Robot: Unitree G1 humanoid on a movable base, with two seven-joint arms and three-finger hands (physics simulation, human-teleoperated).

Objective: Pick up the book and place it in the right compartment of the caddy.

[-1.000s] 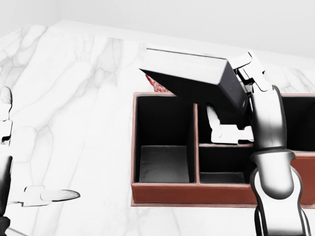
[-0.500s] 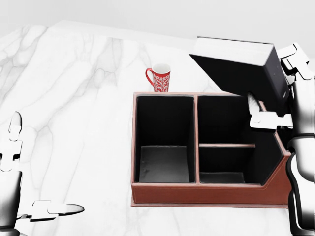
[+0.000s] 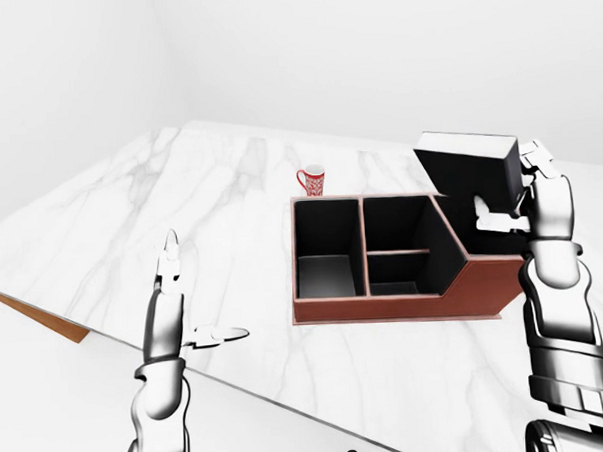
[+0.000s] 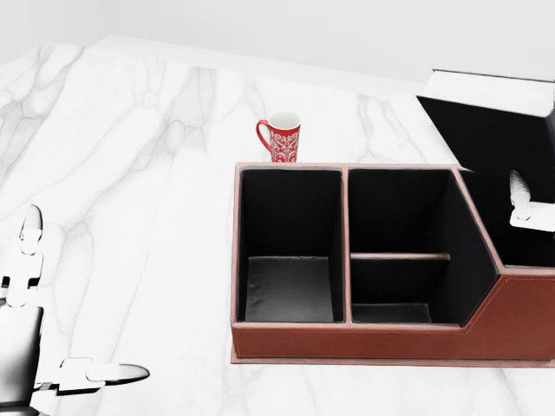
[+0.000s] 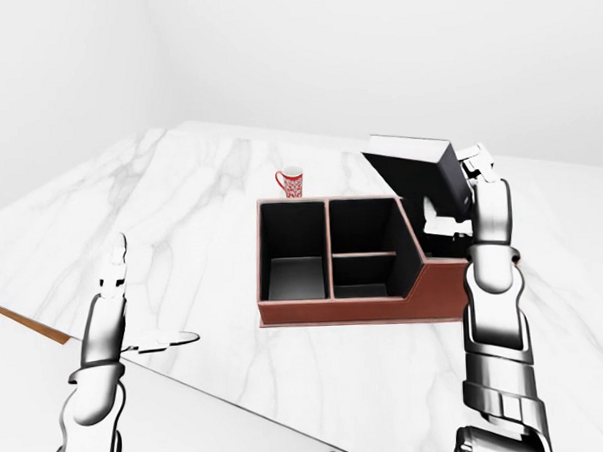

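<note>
A dark book (image 3: 464, 169) with a pale top edge hangs tilted above the right end of the brown caddy (image 3: 395, 308). My right hand (image 3: 510, 192) is shut on it, fingers on its right side and thumb under it. In the head view the book (image 4: 494, 130) is cut off by the right border, over the caddy's slant-walled right compartment (image 4: 520, 260). All the caddy's compartments that show hold nothing. Low at the left of the left-eye view, my left hand (image 3: 196, 296) stands open, apart from everything.
A red patterned mug (image 4: 281, 137) stands on the marble table just above the caddy's top left corner. The table's near edge (image 3: 45, 322) runs diagonally across the lower left of the left-eye view, under my left arm.
My right hand has carried the book rightward, from over the caddy's middle to over its right end, uncovering the mug. The left hand has barely moved.
</note>
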